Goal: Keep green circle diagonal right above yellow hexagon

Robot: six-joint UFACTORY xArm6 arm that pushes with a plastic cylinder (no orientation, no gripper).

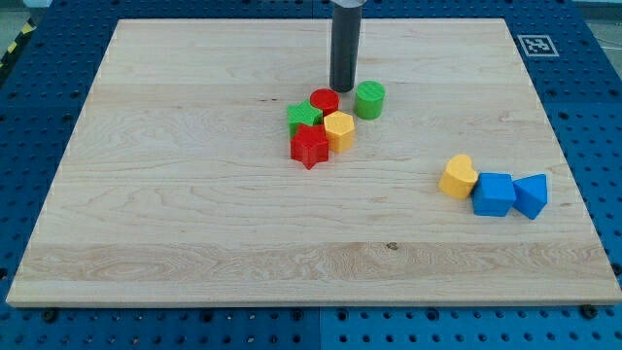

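One view only, so here we go. Taking the yellow hexagon [339, 128] as our landmark: the green circle [369, 100] sits just up and to the view's right of it, a sliver of board between them, so the layout we want looks to be in place already. Crowding the hexagon on the other side are the red circle [325, 101] just above-left, the green star [304, 119] to its left, and the red star [310, 147] below-left, all packed tight.

What could go wrong? Our tip [341, 88] stands right above the hexagon, between the two circles. Any drift to the view's right would, we judge, shove the green circle off its diagonal; a slide downward would drive the hexagon out from under it and scatter the cluster.

The tool is a plain rod: nothing to open or close, nothing held. Whether it grazes the red circle we cannot tell; it looks clear of the green one.
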